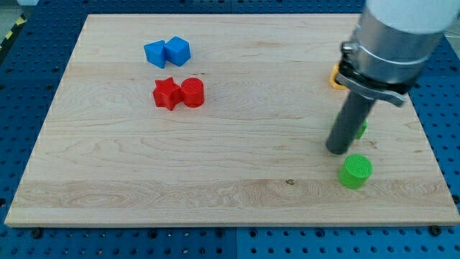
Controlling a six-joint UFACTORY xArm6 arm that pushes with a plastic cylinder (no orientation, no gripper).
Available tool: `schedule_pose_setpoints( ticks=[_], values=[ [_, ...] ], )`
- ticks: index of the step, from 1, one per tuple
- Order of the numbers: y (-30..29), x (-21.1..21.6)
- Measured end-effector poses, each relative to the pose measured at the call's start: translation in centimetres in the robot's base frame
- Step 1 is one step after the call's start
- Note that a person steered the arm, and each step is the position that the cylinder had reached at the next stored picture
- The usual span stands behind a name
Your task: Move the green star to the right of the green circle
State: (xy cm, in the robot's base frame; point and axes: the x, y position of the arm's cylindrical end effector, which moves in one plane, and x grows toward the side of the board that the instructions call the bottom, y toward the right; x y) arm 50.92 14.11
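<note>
The green circle [356,171] is a short cylinder lying near the view's lower right of the wooden board [215,180]. The green star [361,129] is mostly hidden behind my rod; only a small green edge shows just right of the rod, above the circle. My tip [337,150] rests on the board just up and left of the green circle and next to the star's left side.
A blue triangle [154,54] and blue cube [177,50] sit together at upper left. A red star [167,93] and red cylinder [192,93] sit together below them. A yellow-orange block [336,76] peeks out behind the arm at right.
</note>
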Motion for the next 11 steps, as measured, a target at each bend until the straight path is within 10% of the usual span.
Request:
schedule_pose_setpoints(
  ticks=[3, 9, 11],
  values=[
    [-0.6, -7.3],
    [6.7, 5.1],
    [6.7, 0.1]
  ],
)
